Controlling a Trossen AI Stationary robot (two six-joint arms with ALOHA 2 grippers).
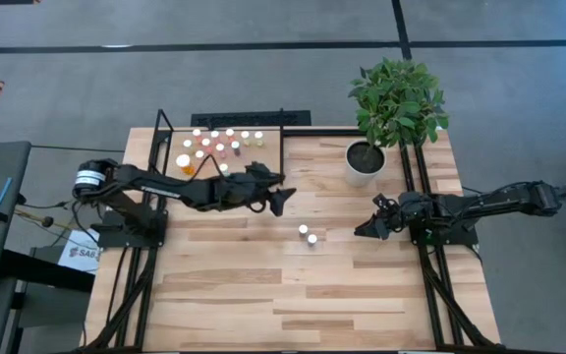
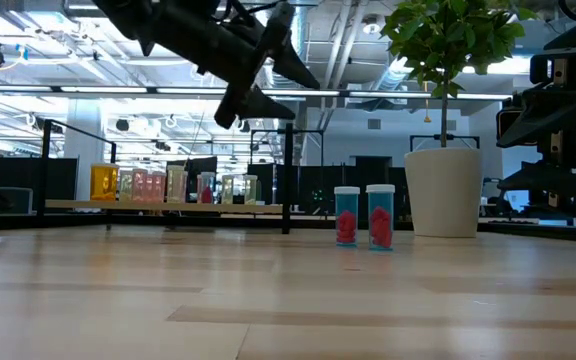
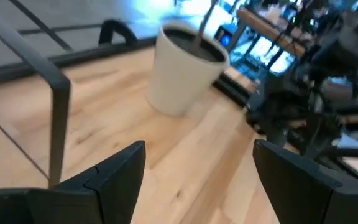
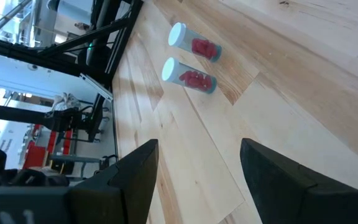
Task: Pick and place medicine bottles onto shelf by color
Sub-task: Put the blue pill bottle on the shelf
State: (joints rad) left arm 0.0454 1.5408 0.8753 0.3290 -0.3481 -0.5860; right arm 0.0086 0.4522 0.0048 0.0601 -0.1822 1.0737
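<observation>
Two clear medicine bottles with white caps and red pills (image 1: 308,235) stand upright side by side on the table's middle; they also show in the low view (image 2: 364,216) and the right wrist view (image 4: 190,62). Several more bottles (image 1: 214,146) stand on the light-wood shelf (image 1: 190,172) at the far left. My left gripper (image 1: 281,200) is open and empty, raised above the table just right of the shelf. My right gripper (image 1: 369,226) is open and empty, to the right of the two bottles.
A white pot with a green plant (image 1: 365,162) stands at the far right of the table. The shelf's black upright (image 3: 58,124) stands close to my left gripper. Bare planks lie toward the near edge (image 1: 293,305).
</observation>
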